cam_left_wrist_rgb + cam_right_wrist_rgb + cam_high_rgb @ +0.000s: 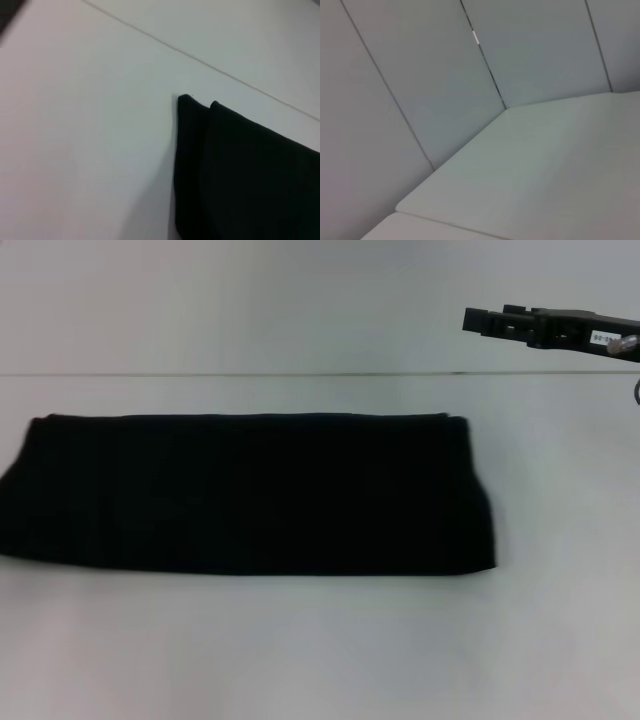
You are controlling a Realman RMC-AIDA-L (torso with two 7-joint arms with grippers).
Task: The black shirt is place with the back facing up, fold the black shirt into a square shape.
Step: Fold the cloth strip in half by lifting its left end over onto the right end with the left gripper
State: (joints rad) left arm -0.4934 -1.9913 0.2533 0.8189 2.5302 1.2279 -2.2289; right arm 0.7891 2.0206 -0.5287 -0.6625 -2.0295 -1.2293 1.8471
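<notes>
From the head view, we see the black shirt (245,495) lying flat on the white worktop (320,650), already folded into a long band whose long axis runs left to right across our front. The right end effector (480,322) hangs high at the far right, well apart from the cloth; we cannot tell whether its fingers are parted or closed. The left end effector is out of sight here.

In the left wrist view, one end of the black shirt (250,175) shows two stacked layers with rounded corners, lying on bare worktop (90,150). The left end effector itself does not show.

The right wrist view holds only worktop (545,170) and wall panels.

We judge the fabric light, limp and prone to sagging, so a short end's two corners look the best hold for folding across the long axis.
</notes>
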